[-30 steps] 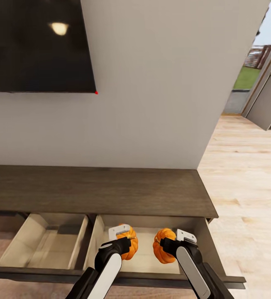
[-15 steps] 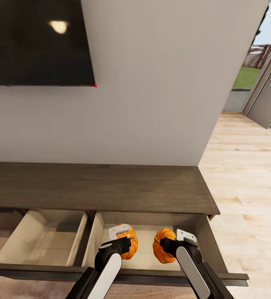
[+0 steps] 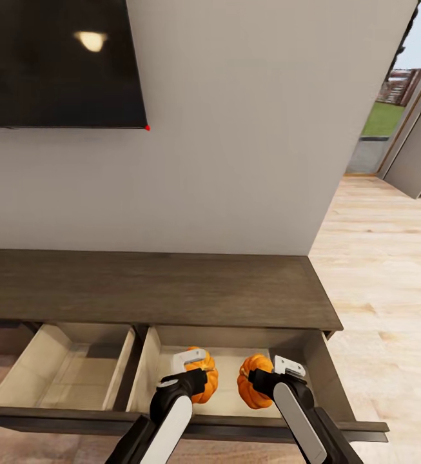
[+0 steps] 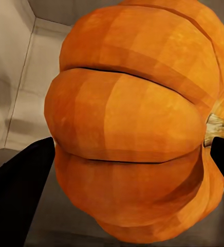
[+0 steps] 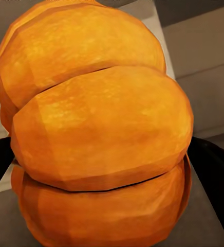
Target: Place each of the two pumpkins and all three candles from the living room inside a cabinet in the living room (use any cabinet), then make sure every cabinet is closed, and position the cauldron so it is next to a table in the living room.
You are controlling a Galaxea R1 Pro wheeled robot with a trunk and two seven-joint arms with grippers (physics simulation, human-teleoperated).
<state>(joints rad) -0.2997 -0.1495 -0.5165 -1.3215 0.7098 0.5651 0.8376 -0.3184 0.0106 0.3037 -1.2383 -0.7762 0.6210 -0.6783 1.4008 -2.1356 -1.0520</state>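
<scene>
The cabinet runs along the wall with two drawers pulled out, their insides pale beige. Over the right drawer my left gripper is shut on one orange ribbed pumpkin. Close beside it, my right gripper is shut on the other pumpkin. In the left wrist view the pumpkin sits between dark fingers, its stem at one side. The right wrist view has its pumpkin pressed between black fingers, with the drawer floor behind. Candles, cauldron and table are out of view.
The left drawer stands open with nothing in it. A black TV hangs on the grey wall above the cabinet. Light wood floor stretches to the right, toward an open door and the outdoors.
The head view has shifted a little, so the TV edge sits higher in the picture. Both grippers keep their pumpkins over the right drawer; the left one has edged slightly right.
</scene>
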